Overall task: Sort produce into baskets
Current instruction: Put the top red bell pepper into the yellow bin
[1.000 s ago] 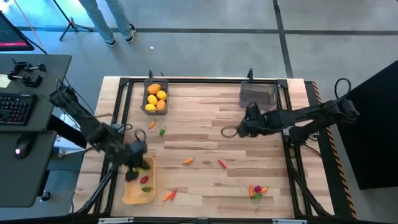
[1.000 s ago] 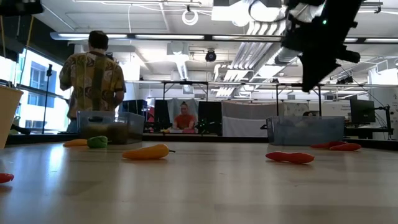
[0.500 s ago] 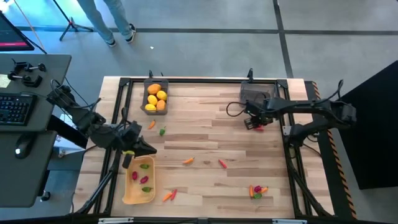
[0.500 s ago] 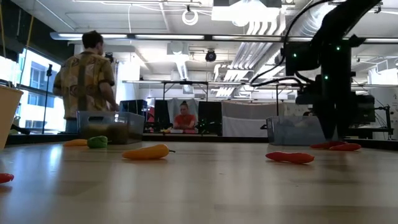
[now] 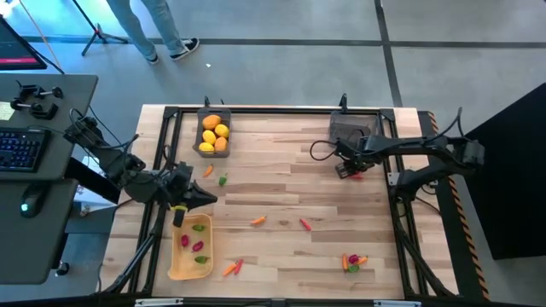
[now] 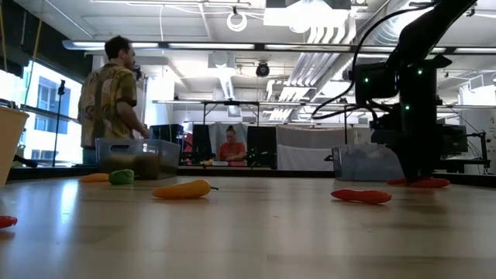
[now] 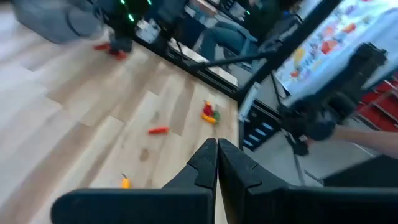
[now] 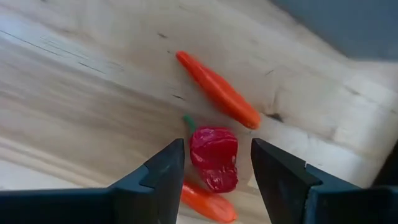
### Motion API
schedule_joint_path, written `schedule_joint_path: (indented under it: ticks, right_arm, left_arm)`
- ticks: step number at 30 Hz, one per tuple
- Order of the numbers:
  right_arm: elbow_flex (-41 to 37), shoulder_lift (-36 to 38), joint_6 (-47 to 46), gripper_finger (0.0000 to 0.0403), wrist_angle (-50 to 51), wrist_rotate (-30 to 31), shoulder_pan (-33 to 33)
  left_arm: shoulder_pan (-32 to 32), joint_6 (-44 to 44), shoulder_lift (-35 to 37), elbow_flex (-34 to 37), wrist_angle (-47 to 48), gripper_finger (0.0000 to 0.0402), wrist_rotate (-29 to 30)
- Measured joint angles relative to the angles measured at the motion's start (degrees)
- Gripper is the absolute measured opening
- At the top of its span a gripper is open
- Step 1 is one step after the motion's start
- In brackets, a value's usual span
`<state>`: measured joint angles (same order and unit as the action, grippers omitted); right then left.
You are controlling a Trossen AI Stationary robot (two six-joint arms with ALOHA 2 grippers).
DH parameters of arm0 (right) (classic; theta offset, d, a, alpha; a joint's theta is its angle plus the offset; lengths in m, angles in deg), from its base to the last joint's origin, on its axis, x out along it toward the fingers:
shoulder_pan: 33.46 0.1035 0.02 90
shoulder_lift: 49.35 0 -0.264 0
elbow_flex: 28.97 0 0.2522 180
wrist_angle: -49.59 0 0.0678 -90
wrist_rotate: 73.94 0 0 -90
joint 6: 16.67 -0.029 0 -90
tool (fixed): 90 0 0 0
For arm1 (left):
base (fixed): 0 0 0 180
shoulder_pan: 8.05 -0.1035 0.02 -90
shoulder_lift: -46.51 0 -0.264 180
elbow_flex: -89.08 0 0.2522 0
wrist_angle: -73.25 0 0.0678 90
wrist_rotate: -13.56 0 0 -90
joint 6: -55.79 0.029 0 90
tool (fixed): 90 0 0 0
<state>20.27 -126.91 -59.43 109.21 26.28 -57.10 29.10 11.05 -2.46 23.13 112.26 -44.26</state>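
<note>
My right gripper (image 5: 344,168) (image 8: 216,149) is open and low over the table, just in front of the empty dark grey bin (image 5: 352,130). Its fingers stand on either side of a red pepper (image 8: 213,160) without touching it. An orange-red chilli (image 8: 217,90) lies beyond the pepper and another (image 8: 208,202) lies nearer. My left gripper (image 5: 207,199) (image 7: 217,149) is shut and empty, above the far end of the tan tray (image 5: 175,271), which holds green and magenta pieces. The other dark bin (image 5: 202,115) holds yellow and orange fruits.
Loose produce lies on the table: an orange piece (image 5: 207,170), a green piece (image 5: 223,180), an orange chilli (image 5: 258,221), a red chilli (image 5: 304,224), a mixed cluster (image 5: 354,262) and an orange and a red chilli side by side. A black frame (image 5: 256,111) rims the table. A person (image 6: 112,101) stands beyond it.
My right gripper has gone toward the table's right and far edges, to the red pieces by the dark bin, and come down to the table. My left gripper has drawn away from over the tan tray toward the far edge and a little to the right.
</note>
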Motion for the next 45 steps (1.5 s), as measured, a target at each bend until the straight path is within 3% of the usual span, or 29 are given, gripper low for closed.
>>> schedule_joint_path:
  ticks: [6,9,12,16,20,24,28,32,37,45]
  right_arm:
    - [0.13,-2.8,0.24,0.0149,-2.0,-3.13,0.25]
    - [0.28,-2.23,0.36,0.0086,-1.97,-3.33,0.44]
    - [1.94,0.09,0.37,0.002,-2.02,-4.2,1.17]
    - [5.95,4.41,-1.0,0.0028,-7.07,-3.65,4.3]
    - [8.54,7.32,-3.29,0.001,-26.05,-2.67,10.94]
    - [8.59,4.99,-6.2,0.001,-47.62,-1.72,19.1]
    - [8.72,-2.01,-8.13,0.0005,-60.47,-0.12,27.78]
    - [14.67,-13.03,-6.75,0.0005,-64.09,1.7,35.37]
    - [29.57,-29.29,-0.44,0.0006,-64.08,1.72,39.84]
    - [55.81,-50.79,5.24,0.0007,-64.19,-3.62,38.97]
  left_arm:
    - [-0.04,2.95,-0.69,0.0,-3.07,0.0,5.23]
    - [-0.04,4.27,-1.16,0.0,-3.45,0.0,7.49]
    - [-0.64,4.51,-1.86,0.0,-3.55,0.0,13.41]
    - [-4.54,3.76,-2.41,0.02,-4.62,0.0,18.91]
    - [-11.35,2.54,-2.94,0.02,-5.95,0.0,17.41]
    - [-17.62,5.7,-3.41,0.02,-5.68,0.0,13.24]
    - [-21.16,9.12,-3.43,0.02,-5.52,0.0,12.02]
    - [-22.24,10.96,-3.43,0.02,-5.48,0.0,10.84]
    - [-22.25,12.52,-3.43,0.02,-5.44,0.0,6.79]
    - [-22.23,13.49,-3.43,0.02,-5.44,0.0,5.24]
